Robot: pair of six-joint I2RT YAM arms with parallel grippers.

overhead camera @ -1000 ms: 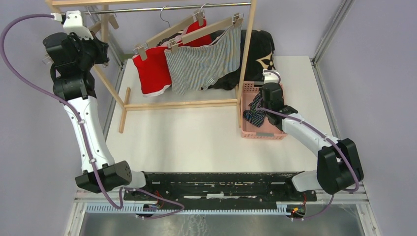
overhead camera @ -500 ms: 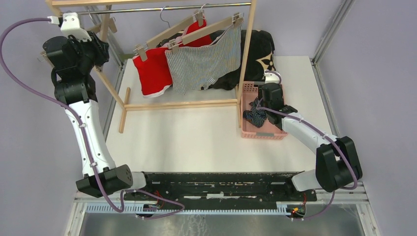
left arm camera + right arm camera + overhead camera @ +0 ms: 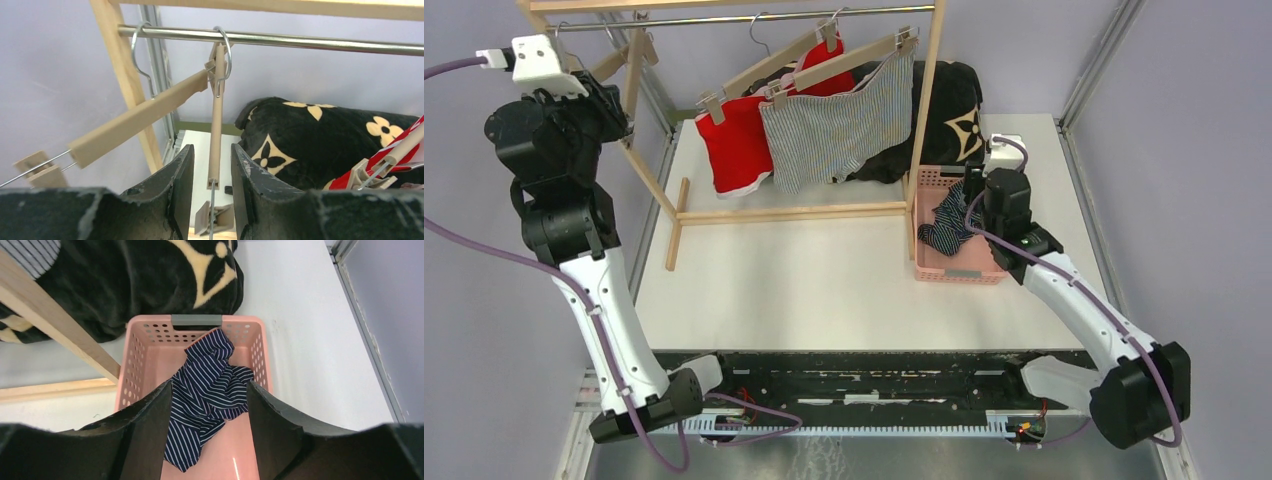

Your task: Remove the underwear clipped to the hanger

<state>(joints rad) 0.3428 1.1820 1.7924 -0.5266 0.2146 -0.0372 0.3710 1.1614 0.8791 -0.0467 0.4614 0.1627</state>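
The navy pair (image 3: 205, 405) lies crumpled in the pink basket (image 3: 132, 365), which stands on the table (image 3: 824, 290) just beside the right post of the wooden rack (image 3: 794, 212). The right gripper (image 3: 209, 385) hangs directly above it, jaws spread wide and holding nothing, with clear space between the fingers and the cloth.

The other two pairs are up on the rack. The red pair (image 3: 736, 150) is clipped to one wooden hanger. The grey pinstriped pair (image 3: 839, 125) is clipped to another in front of it, overlapping the red pair's right side. Both hangers slope down to the left from the metal rail (image 3: 724, 18). Behind them the black floral cushion (image 3: 954, 110) sits against the back wall, touching the basket's far end.

The left gripper (image 3: 212, 147) is raised high at the rack's left end, just under the rail. Its jaws are parted, and a bare hanger (image 3: 215, 115) dangles almost straight down in line with the gap. From the wrist view I cannot tell whether that hanger sits between the fingers (image 3: 182, 175) or a little beyond them, but they are not pinching it. A second bare hanger (image 3: 140, 115) slants away to the left, its hook on the same rail.
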